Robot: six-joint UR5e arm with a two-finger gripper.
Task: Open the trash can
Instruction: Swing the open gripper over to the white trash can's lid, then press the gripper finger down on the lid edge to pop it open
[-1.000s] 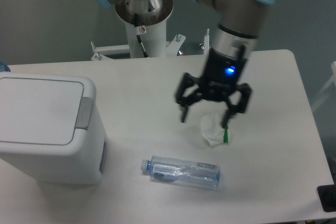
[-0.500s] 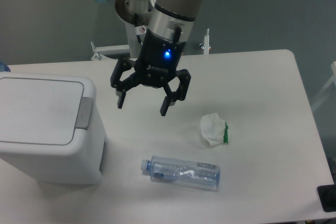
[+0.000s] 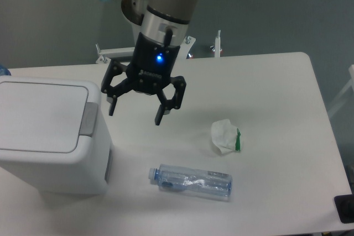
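Observation:
The trash can (image 3: 47, 136) is a large boxy white bin at the left of the table, with a flat white lid lying shut and a grey push tab (image 3: 88, 119) on its right edge. My gripper (image 3: 134, 112) hangs open and empty above the table, just right of the grey tab. Its left fingertip is close to the bin's upper right corner, with no contact showing.
A clear plastic bottle (image 3: 191, 181) lies on its side near the front of the table. A crumpled white tissue with a green bit (image 3: 225, 136) lies to the right of the gripper. The arm's white base post (image 3: 157, 37) stands behind the table.
My gripper has moved left, from over the tissue to beside the trash can's grey tab. It stays open. Nothing on the table has moved.

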